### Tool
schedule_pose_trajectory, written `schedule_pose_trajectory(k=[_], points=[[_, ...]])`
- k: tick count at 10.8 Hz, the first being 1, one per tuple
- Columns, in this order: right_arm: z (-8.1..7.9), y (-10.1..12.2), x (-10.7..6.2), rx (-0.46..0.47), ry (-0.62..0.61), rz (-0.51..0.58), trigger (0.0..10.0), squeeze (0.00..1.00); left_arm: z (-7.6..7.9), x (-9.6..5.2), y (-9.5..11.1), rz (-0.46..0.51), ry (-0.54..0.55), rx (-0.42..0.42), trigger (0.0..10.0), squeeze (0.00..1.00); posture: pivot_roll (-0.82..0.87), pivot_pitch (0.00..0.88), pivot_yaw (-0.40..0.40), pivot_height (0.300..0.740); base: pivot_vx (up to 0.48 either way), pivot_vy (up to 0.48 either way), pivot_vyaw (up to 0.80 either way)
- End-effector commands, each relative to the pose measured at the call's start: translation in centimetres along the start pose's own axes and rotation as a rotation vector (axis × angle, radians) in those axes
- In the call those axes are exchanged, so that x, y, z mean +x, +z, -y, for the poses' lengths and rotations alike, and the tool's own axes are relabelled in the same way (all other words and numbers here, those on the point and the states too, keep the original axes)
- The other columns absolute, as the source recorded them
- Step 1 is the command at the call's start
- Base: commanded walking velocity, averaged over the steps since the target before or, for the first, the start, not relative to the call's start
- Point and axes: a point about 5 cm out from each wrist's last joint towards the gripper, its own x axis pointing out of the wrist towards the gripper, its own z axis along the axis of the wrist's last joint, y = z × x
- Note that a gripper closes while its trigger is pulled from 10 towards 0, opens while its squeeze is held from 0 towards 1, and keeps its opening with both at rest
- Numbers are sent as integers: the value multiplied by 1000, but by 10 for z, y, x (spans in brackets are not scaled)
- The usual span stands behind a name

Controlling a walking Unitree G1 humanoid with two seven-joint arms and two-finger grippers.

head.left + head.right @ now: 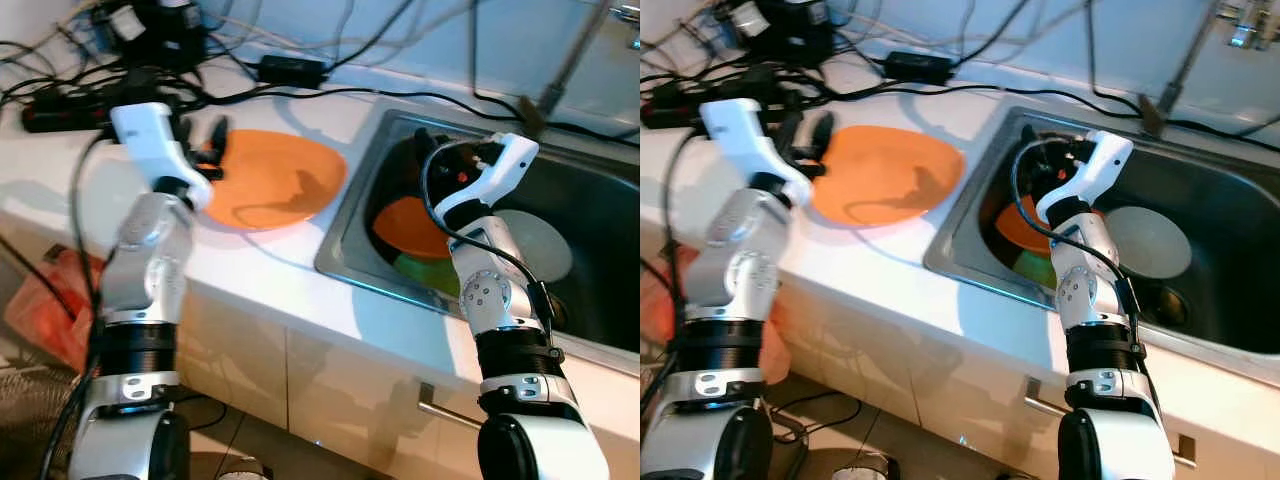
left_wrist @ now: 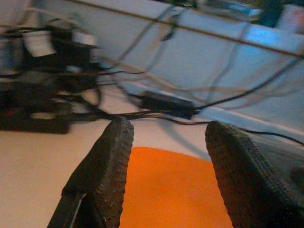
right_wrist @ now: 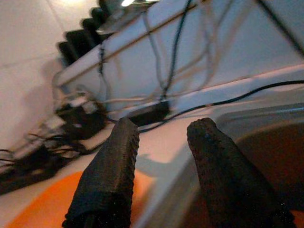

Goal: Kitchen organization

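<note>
A large orange plate point(image 1: 275, 180) lies flat on the white counter point(image 1: 250, 265), left of the steel sink point(image 1: 350, 215). My left gripper point(image 1: 205, 140) hovers open over the plate's left rim; the left wrist view has the orange plate point(image 2: 175, 190) below its fingers point(image 2: 111, 175), with nothing between them. My right gripper point(image 1: 428, 150) is open above the sink's left end, over a second orange plate point(image 1: 410, 225) stacked on a green one point(image 1: 425, 272). A white plate point(image 1: 540, 245) lies beside them in the basin.
A tangle of black cables, a power adapter point(image 1: 290, 68) and a power strip point(image 1: 60, 112) crowd the back of the counter. The faucet stem point(image 1: 560, 65) rises behind the sink. Cabinet fronts with a metal handle point(image 1: 445, 410) sit below, and a red bag point(image 1: 45, 300) hangs against them at left.
</note>
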Motion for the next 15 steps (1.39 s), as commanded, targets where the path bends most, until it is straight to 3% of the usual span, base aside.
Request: schedule_pose_trajectory(k=[1,2,3,4,5,6,7,9,12,15], points=[[-1,-6,-5,29,21,-26,10000,0,-11,2,6,7,62,-17,10000,0,243,95,-28,740,0,0,0],[-4,-14,-11,37,40,-59,10000,0,-30,-4,10,8,130,-41,10000,0,246,99,-27,740,0,0,0],[-5,-17,-12,40,43,-70,10000,0,-37,-8,10,4,169,-61,10000,0,248,100,-27,740,0,0,0],[-6,-18,-14,43,48,-78,10000,0,-44,-12,7,-5,202,-84,10000,992,249,100,-28,740,0,0,0],[-7,-18,-14,43,56,-88,10000,0,-50,-17,-1,-57,245,-125,10000,1000,250,99,-31,740,0,0,0],[-7,-18,-14,41,58,-92,10000,0,-49,-18,-4,-74,250,-153,10000,1000,250,99,-31,740,0,0,0],[-9,-18,-15,38,64,-99,10000,0,-49,-19,-12,-141,242,-261,10000,0,250,94,-33,740,0,0,0],[-11,-19,-16,37,72,-104,10000,0,-52,-22,-18,-214,234,-363,10000,0,253,88,-32,740,0,0,0],[-15,-19,-14,40,87,-109,10000,0,-48,-23,-10,-270,140,-458,10000,0,257,80,-28,740,0,0,0],[-16,-19,-14,45,92,-111,10000,0,-48,-22,-6,-309,110,-501,10000,0,256,83,-23,740,0,0,0]])
